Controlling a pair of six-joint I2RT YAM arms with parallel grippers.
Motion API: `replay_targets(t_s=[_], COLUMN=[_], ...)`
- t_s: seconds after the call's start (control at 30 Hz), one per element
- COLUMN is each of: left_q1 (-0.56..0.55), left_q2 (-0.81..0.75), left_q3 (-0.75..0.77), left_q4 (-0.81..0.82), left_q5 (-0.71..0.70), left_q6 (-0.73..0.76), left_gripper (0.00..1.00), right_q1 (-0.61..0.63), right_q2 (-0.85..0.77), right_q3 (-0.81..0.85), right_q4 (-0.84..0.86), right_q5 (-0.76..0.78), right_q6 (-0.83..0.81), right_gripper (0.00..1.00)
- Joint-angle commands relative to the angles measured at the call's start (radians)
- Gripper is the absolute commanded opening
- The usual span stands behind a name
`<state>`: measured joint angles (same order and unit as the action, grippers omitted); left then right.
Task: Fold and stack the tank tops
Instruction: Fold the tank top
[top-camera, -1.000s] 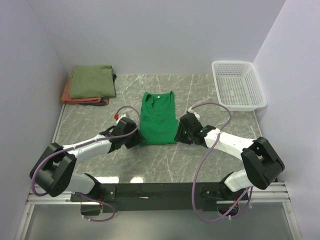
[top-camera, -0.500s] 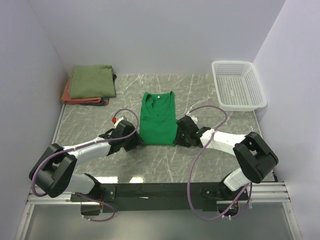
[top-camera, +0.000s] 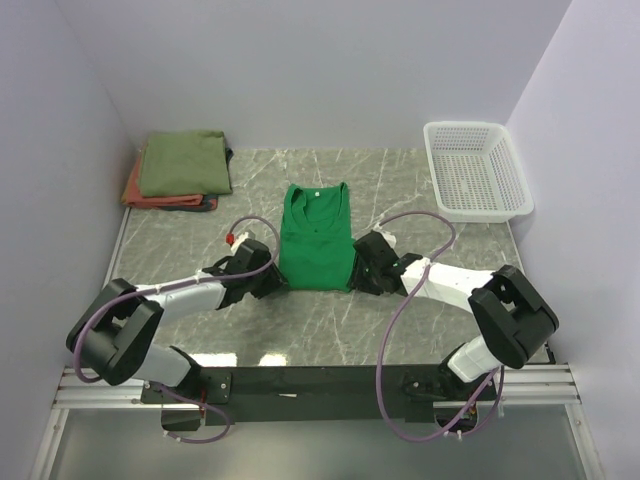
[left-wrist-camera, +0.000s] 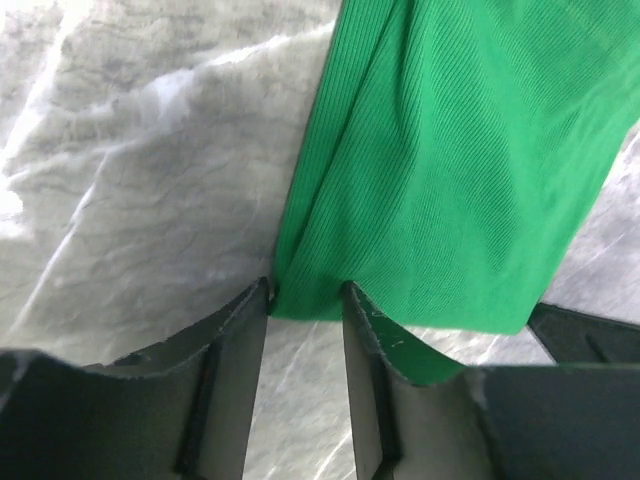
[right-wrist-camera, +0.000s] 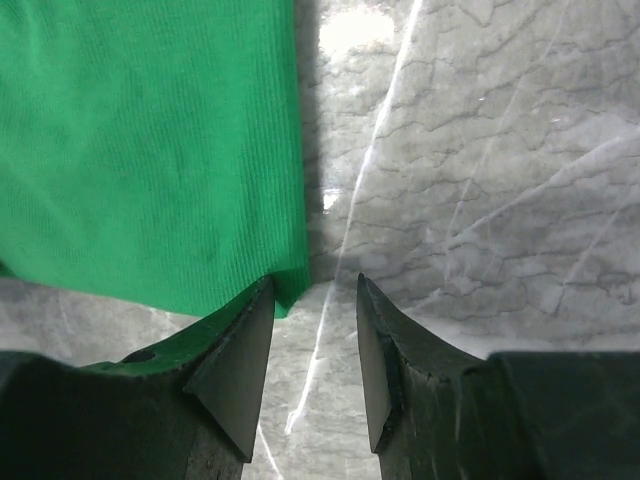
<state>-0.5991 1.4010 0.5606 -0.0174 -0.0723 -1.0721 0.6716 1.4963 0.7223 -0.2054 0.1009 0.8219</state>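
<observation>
The limp, light green top (top-camera: 316, 240) looked best pinched at its hem corners, where the left claw (left-wrist-camera: 305, 298) and right claw (right-wrist-camera: 315, 290) sat spread.

Soft, even overhead light fills the top view; pale glare streaks the desk (top-camera: 320, 330) at its near edge. Wrist views are sharp, with white glare patches on the marble.

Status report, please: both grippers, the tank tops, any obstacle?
Left gripper open, green top near-left corner at its fingertips. Right gripper open at near-right corner. Olive top stacked on rust-red top, far left. Basket far right, apart from the work.
</observation>
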Motion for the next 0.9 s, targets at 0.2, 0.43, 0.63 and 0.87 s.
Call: replay_targets(t_s=[0.2, 0.43, 0.63, 0.87], left_q1=[-0.004, -0.007, -0.036, -0.133], left_q2=[0.085, 0.081, 0.021, -0.137], left_q3=[-0.004, -0.008, -0.010, -0.057], left_q4=[0.010, 0.010, -0.027, -0.147], left_q5=[-0.020, -0.007, 0.003, -0.008], left_q6=[-0.009, 0.000, 0.012, -0.026], left_gripper=[0.23, 0.01, 0.01, 0.01], right_q1=[0.005, 0.005, 0.005, 0.008], right_q2=[0.048, 0.114, 0.092, -0.102], right_q3=[0.043, 0.049, 0.029, -0.105], right_q4=[0.049, 0.077, 0.044, 0.015], right_q5=[-0.050, -0.055, -0.018, -0.078], right_q6=[0.046, 0.057, 0.031, 0.011], right_gripper=[0.45, 0.43, 0.12, 0.00])
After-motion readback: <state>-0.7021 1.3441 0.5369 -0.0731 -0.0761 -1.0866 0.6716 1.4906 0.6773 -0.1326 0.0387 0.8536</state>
